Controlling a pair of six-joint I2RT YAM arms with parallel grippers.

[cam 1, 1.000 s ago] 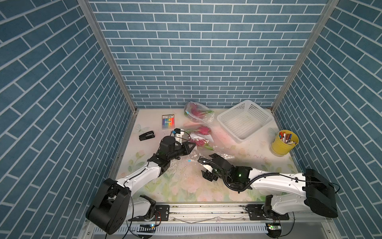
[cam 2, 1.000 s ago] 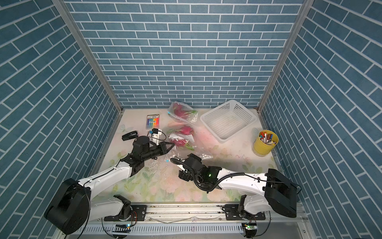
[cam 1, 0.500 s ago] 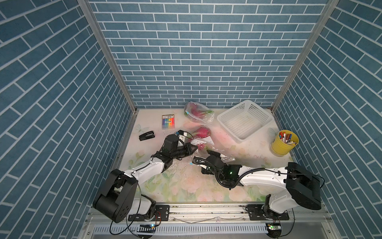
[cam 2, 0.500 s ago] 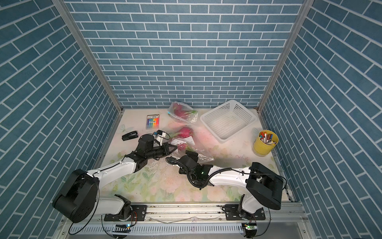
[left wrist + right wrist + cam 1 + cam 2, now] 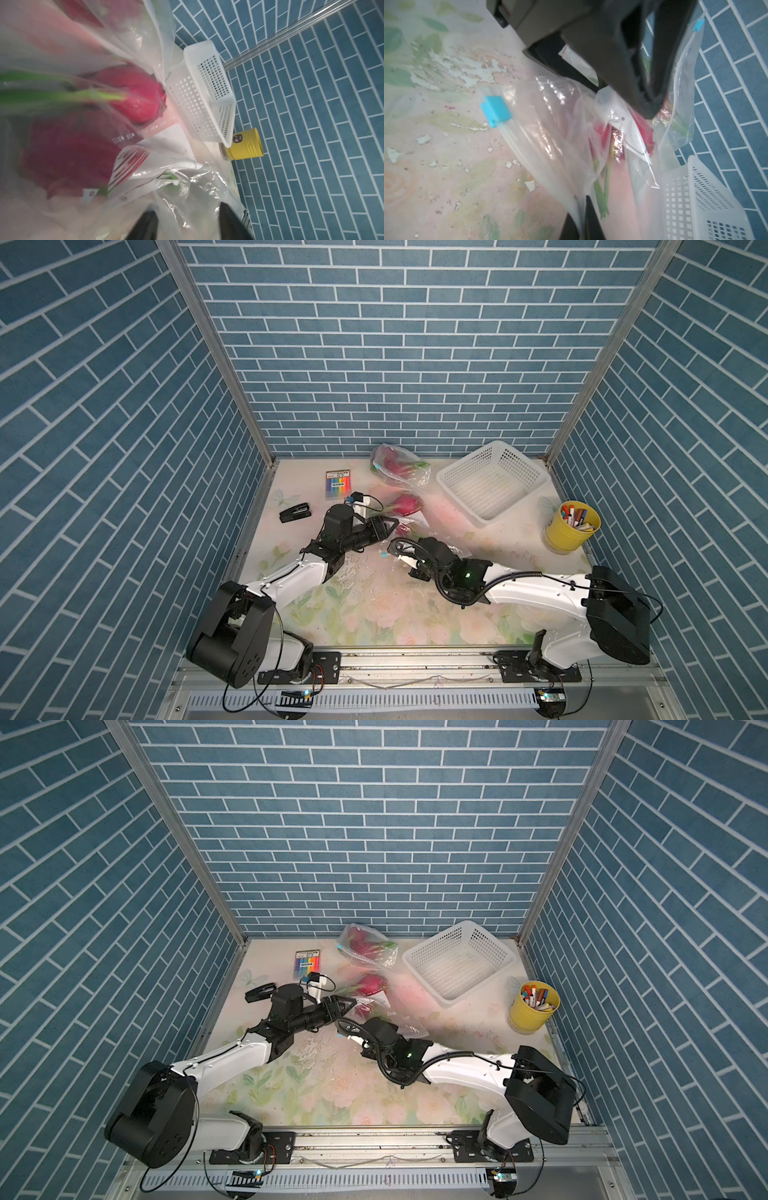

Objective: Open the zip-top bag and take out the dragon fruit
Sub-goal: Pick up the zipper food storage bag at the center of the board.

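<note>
1. The zip-top bag lies crumpled near the middle of the worktop, between the two arms. Its blue slider sits at one end of the zip track. That suggests the mouth has been run open, though the folds hide whether the lips are really parted.
2. The right fingers are closed, pinching a fold of the bag's film.
3. The left fingers are spread apart and grip nothing. Loose film lies just in front of them.
4. No dragon fruit is out yet. This dark magenta one shows behind clear film close to the left fingers. A brighter dragon fruit lies just beyond it, toward the white basket. I cannot tell whether that one is inside the same bag.
5. A second bag holding pink fruit rests at the back of the worktop, well apart from both arms.
6. The opening step looks mostly done. What is left is to reach into the mouth, grasp each fruit and draw it clear while the right fingers pin the film.
</note>
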